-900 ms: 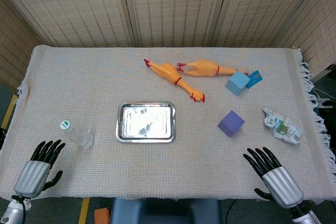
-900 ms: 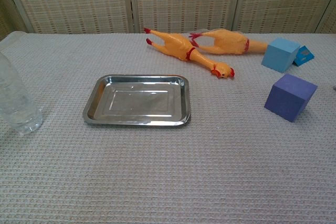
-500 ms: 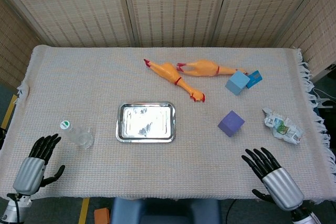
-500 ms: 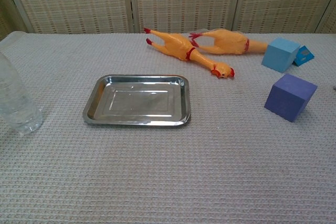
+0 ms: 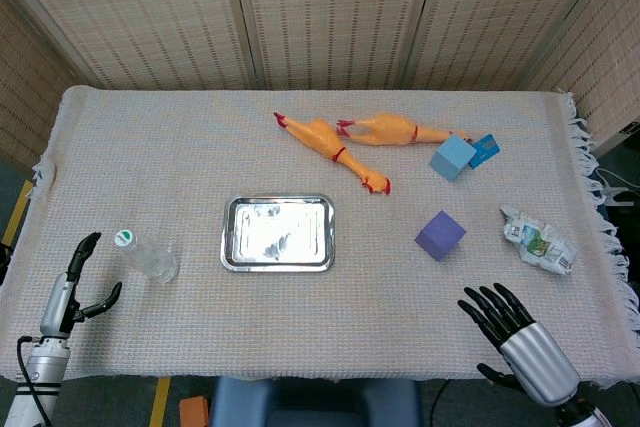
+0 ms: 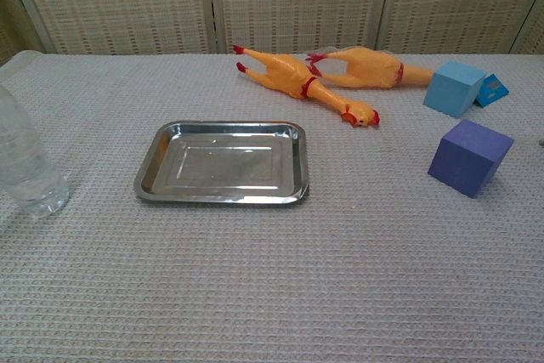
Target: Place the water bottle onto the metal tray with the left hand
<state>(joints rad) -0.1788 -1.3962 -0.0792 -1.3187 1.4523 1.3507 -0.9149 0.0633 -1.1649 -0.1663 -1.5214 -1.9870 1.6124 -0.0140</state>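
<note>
A clear water bottle (image 5: 146, 256) with a green-and-white cap stands upright on the cloth, left of the metal tray (image 5: 278, 234); the chest view shows the bottle (image 6: 25, 163) at the left edge and the empty tray (image 6: 223, 162) mid-table. My left hand (image 5: 72, 285) is at the front left corner, turned edge-on with fingers apart, a short way left of and nearer than the bottle, holding nothing. My right hand (image 5: 517, 340) hovers at the front right edge, fingers spread and empty. Neither hand shows in the chest view.
Two orange rubber chickens (image 5: 350, 142) lie behind the tray. A light blue block (image 5: 452, 157), a small blue piece (image 5: 485, 149) and a purple cube (image 5: 440, 235) sit to the right. A crumpled wrapper (image 5: 538, 241) lies near the right edge.
My left hand has rotated from palm-down to edge-on and shifted slightly forward toward the bottle. My right hand has drifted a little toward the table's front edge. The bottle and tray have stayed put.
</note>
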